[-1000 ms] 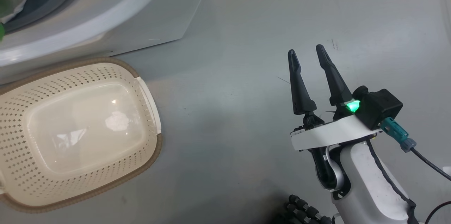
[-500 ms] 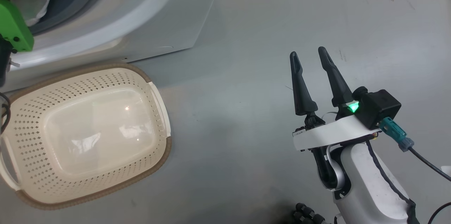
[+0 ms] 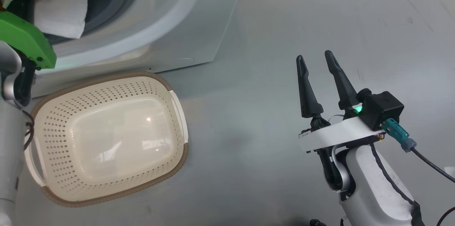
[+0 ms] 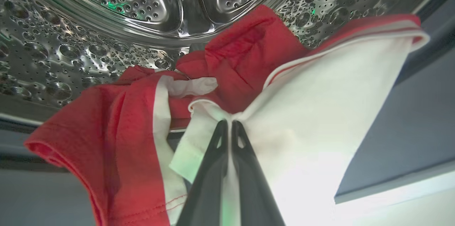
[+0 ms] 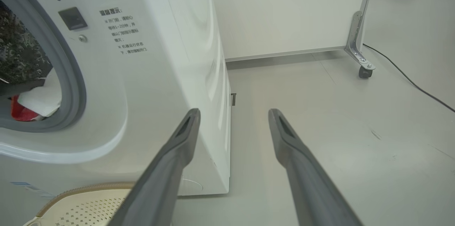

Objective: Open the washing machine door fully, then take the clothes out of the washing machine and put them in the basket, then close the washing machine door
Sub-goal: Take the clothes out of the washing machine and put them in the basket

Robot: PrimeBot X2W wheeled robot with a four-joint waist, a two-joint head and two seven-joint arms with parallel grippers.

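Observation:
The washing machine [image 3: 170,16] stands at the upper left, its grey-rimmed opening uncovered; the washing machine door is out of view. In the left wrist view my left gripper [image 4: 229,123] is shut on the white panel of the red and white clothes [image 4: 241,52], at the mouth of the steel drum [image 4: 106,12]. From the head, that white cloth [image 3: 60,9] hangs at the opening beside my left arm's green wrist part [image 3: 25,41]. The cream basket [image 3: 117,76] sits on the floor just below, nothing in it. My right gripper [image 3: 313,55] stays open over bare floor, well to the right.
The right wrist view shows the machine's front and side [image 5: 160,59], red and white cloth in the opening [image 5: 32,105], and the basket's rim [image 5: 81,187]. Behind stands a white panel on a caster [image 5: 362,71], with a black cable [image 5: 408,80] running across the grey floor.
The head camera has shifted, so machine and basket sit further right and lower. My left arm with the white cloth has come into view at the opening. The right gripper has moved slightly.

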